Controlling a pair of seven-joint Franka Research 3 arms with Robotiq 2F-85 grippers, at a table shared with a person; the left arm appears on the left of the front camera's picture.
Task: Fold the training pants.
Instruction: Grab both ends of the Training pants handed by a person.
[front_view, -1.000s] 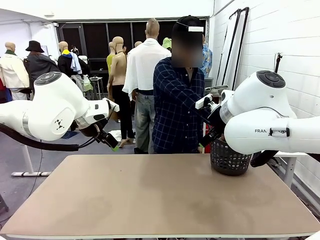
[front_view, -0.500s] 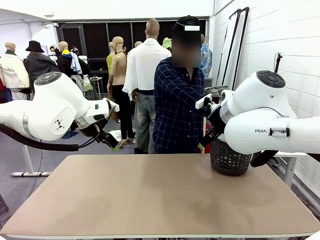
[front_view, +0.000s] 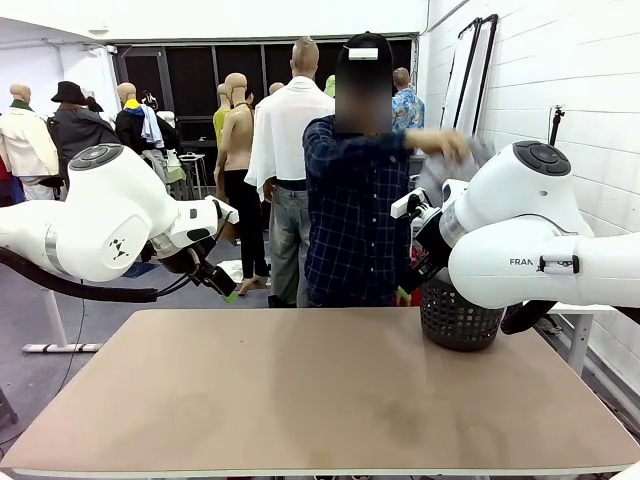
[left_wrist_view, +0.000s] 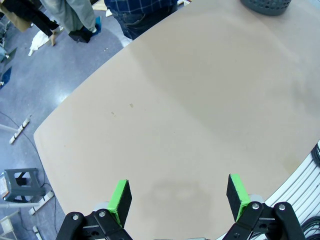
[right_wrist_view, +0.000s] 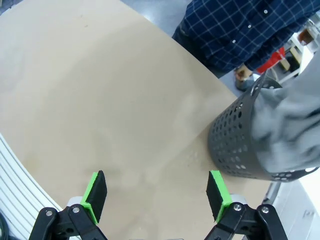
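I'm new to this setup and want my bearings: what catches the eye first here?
The person at the far side holds a hand raised, gripping the grey training pants, which trail up from the black mesh basket at the far right corner of the tan table. Nearer, the left gripper and right gripper hang open above it.

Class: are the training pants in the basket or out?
Partly out: a hand holds the training pants up, fabric trailing into the basket.
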